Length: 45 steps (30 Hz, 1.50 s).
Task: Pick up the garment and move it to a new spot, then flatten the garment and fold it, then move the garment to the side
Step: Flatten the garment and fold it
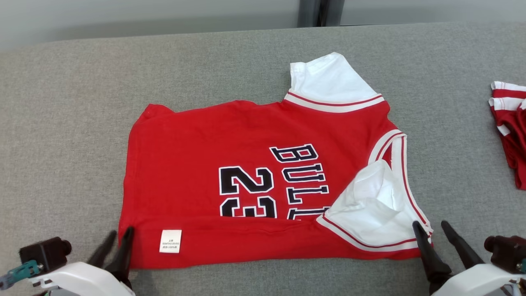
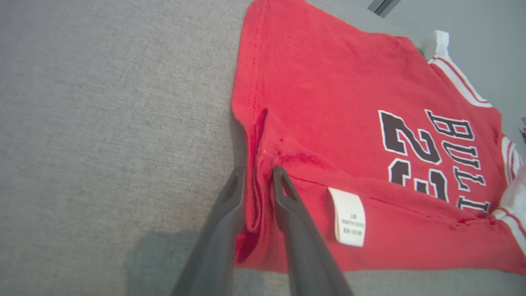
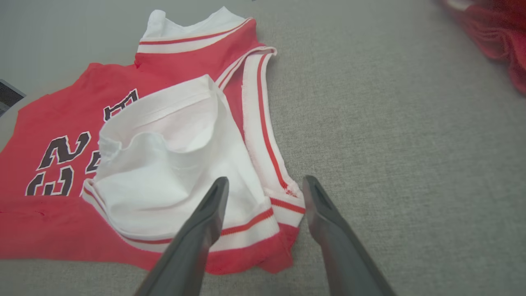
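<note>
While the garment [image 1: 230, 135] lies centred on the table [image 1: 61, 102], near edge folded over, head view puts left gripper [image 1: 122, 232] and right gripper [image 1: 430, 225] at the fold's corners, likely for evenness. Left wrist: fingers [image 2: 287, 197] parted around a cloth ridge, pinch uncertain. Right wrist: spread wide, empty.

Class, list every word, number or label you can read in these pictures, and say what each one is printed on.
"BULL": black letters with white outlines on the red jersey; any further letters are hidden under the folded-over edge.
"23": black digits with white outlines on the jersey, the lower one partly hidden by the fold.
White tag on the folded edge: print too small to read.
</note>
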Motion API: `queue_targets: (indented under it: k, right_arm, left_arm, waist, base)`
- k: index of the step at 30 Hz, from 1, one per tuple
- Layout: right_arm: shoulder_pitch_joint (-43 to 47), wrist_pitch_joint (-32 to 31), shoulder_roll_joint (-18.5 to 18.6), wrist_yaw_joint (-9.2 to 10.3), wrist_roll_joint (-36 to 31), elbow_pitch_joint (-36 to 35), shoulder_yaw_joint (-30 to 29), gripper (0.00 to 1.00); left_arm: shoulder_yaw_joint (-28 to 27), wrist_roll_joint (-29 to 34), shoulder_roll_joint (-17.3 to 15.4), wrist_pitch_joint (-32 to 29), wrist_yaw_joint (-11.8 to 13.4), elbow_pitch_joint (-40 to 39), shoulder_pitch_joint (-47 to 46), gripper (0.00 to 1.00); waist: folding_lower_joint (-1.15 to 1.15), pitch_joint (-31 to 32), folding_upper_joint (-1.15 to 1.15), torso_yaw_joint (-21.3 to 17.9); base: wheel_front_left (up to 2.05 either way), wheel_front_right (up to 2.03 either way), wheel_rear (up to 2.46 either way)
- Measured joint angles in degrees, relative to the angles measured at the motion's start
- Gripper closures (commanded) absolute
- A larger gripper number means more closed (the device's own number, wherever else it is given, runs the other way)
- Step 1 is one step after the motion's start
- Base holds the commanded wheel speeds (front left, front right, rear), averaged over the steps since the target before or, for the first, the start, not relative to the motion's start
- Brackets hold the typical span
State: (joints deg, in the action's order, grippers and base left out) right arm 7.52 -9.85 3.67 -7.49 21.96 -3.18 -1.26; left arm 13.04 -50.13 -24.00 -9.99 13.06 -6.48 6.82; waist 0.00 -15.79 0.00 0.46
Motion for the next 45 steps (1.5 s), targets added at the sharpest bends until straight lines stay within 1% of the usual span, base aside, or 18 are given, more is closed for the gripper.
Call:
queue_targets:
  k: [3, 4, 6, 8, 11, 15, 17, 21, 30, 33, 35, 37, 38, 40, 41, 45]
  right_arm:
    - [-1.7, 2.7, -0.4, 0.0, -0.9, -0.5, -0.8, 0.0]
    - [-2.5, 4.2, -0.6, -0.01, -1.4, -0.8, -2.0, 0.0]
    - [-4.4, 7.4, -0.5, 0.02, -2.2, -1.5, -3.8, 0.0]
    - [-6.6, 10.2, -0.6, 0.01, -3.5, -1.9, -4.5, 0.0]
    - [-9.3, 12.7, -0.7, 0.01, -5.6, -2.6, -4.8, 0.0]
    - [-12.0, 14.1, -0.8, 0.01, -8.3, -3.8, -4.0, 0.0]
    - [-13.7, 14.2, -0.8, 0.0, -9.5, -4.2, -3.1, 0.0]
    - [-14.7, 13.9, -0.6, 0.0, -9.9, -3.8, -2.3, 0.0]
    - [-14.7, 13.4, -0.6, 0.0, -9.9, -2.5, -2.4, 0.0]
    - [-15.0, 13.1, -0.6, 0.0, -9.9, -2.8, -2.6, 0.0]
    - [-15.4, 12.9, -0.6, 0.0, -9.9, -3.1, -2.6, 0.0]
    - [-16.4, 12.6, -0.6, 0.0, -9.9, -3.3, -1.8, 0.0]
    - [-16.8, 12.6, -0.5, 0.0, -9.9, -3.3, -1.5, 0.0]
    - [-17.8, 12.9, -0.6, 0.0, -9.4, -2.9, -0.4, 0.0]
    - [-18.2, 13.1, -0.6, 0.0, -9.3, -2.3, -0.3, 0.0]
    - [-19.2, 13.9, -0.6, 0.0, -8.8, -1.4, 0.1, 0.0]
  left_arm:
    - [-1.3, 1.2, 1.5, 4.1, 0.7, -0.1, -1.5, 0.0]
    - [-1.5, 2.2, 1.6, 5.4, 1.1, -0.1, -2.0, 0.0]
    - [-2.2, 3.7, 2.0, 8.5, 1.2, -0.3, -3.5, 0.0]
    - [-2.3, 6.0, 2.5, 11.7, 1.2, -0.6, -5.7, 0.0]
    - [-2.2, 8.5, 3.1, 15.7, 1.0, -0.9, -8.9, 0.0]
    - [-1.1, 13.0, 2.4, 19.6, 0.1, 1.1, -13.7, 0.0]
    - [-0.3, 16.5, 1.1, 20.7, 0.4, 2.5, -15.8, 0.0]
    - [1.1, 19.0, 0.4, 21.0, 1.1, 3.7, -16.5, 0.0]
    - [2.0, 19.1, 0.1, 20.6, 1.3, 4.2, -16.5, 0.0]
    - [2.6, 19.4, -0.2, 19.8, 0.9, 4.4, -18.1, 0.0]
    - [3.1, 19.3, -0.4, 18.4, -0.1, 4.9, -21.0, 0.0]
    - [4.5, 17.5, -1.1, 12.9, -3.6, 9.5, -27.9, 0.0]
    - [5.0, 16.9, -1.1, 11.4, -4.7, 11.0, -29.6, 0.0]
    - [6.5, 14.5, -1.5, 5.6, -9.0, 18.5, -36.5, 0.0]
    - [7.1, 13.7, -1.5, 3.4, -10.6, 22.6, -39.5, 0.0]
    - [7.7, 11.8, -1.6, -0.5, -13.6, 30.7, -44.5, 0.0]
  waist:
    - [0.0, 0.1, 0.0, -0.5]
    - [0.0, 0.2, 0.0, -0.6]
    - [0.0, 0.3, 0.0, -0.6]
    - [0.0, 0.5, 0.0, -0.5]
    - [0.0, 0.9, 0.0, -0.2]
    - [0.0, 1.2, 0.0, 0.8]
    - [0.0, 1.5, 0.0, 0.9]
    - [0.0, 1.9, 0.0, 0.9]
    - [0.0, 1.6, 0.0, 1.3]
    - [0.0, 0.9, 0.0, 1.3]
    - [0.0, 0.2, 0.0, 1.3]
    - [0.0, -1.6, 0.0, 0.8]
    - [0.0, -2.1, 0.0, 0.5]
    - [0.0, -4.3, 0.0, -1.0]
    - [0.0, -5.4, 0.0, -1.8]
    - [0.0, -7.7, 0.0, -3.5]
  base:
    - [0.0, 0.0, 0.0]
    - [0.0, 0.0, 0.0]
    - [0.0, 0.0, 0.0]
    - [0.0, 0.0, 0.0]
    - [0.0, 0.0, 0.0]
    - [0.0, 0.0, 0.0]
    - [0.0, 0.0, 0.0]
    - [0.0, 0.0, 0.0]
    - [0.0, 0.0, 0.0]
    - [0.0, 0.0, 0.0]
    - [0.0, 0.0, 0.0]
    - [0.0, 0.0, 0.0]
    - [0.0, 0.0, 0.0]
    - [0.0, 0.0, 0.0]
    - [0.0, 0.0, 0.0]
    - [0.0, 0.0, 0.0]
